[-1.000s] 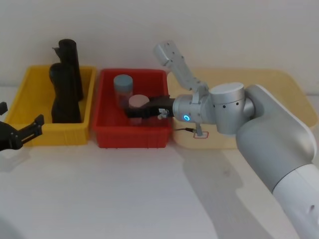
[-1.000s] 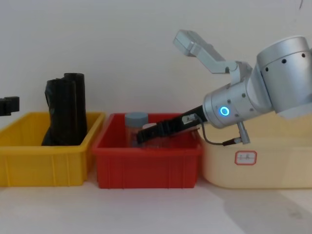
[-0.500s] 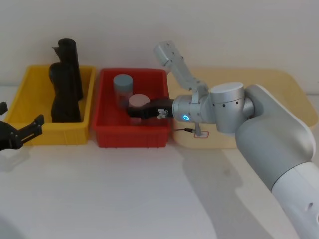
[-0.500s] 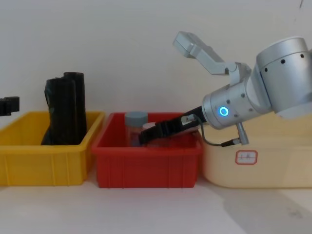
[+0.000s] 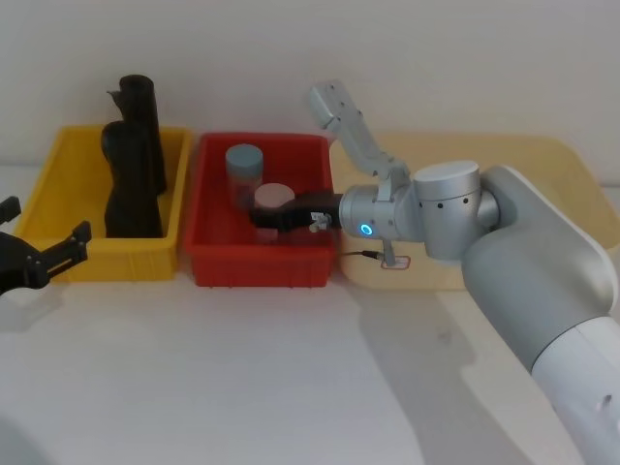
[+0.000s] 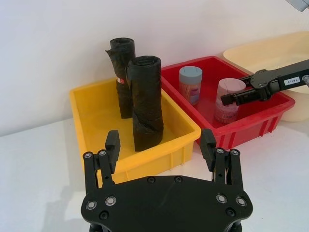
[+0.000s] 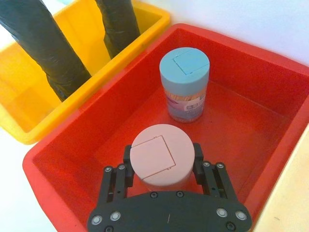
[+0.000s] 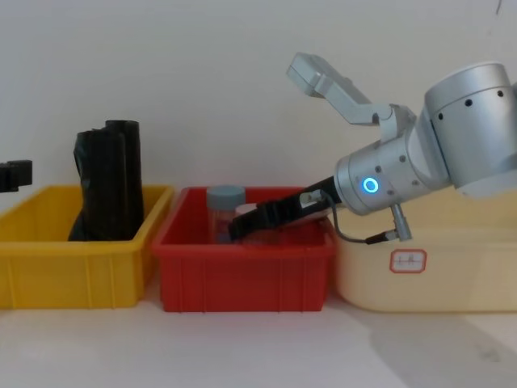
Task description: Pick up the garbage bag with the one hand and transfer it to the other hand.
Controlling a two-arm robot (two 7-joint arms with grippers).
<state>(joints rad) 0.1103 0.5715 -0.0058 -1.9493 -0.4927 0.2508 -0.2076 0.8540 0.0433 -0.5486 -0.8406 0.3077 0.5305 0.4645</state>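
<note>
Where it stands, the garbage bag point(image 6: 145, 101) is upright (flared end down).

Left gripper point(image 6: 160, 142) low at left, fingers point(image 6: 112, 145) spread wide; right gripper point(image 5: 260, 221) outstretched forward and leftward.

Right arm point(image 5: 504, 228) silver-grey, blue ring point(image 5: 363, 230); right hand point(image 5: 262, 219) black.

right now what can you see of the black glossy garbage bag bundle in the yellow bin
The black glossy plastic garbage bag bundle stands upright in the yellow plastic bin, rolled tight at the top, looser and wider at its base. A slimmer black roll stands just behind it. No gripper touches it.
</note>
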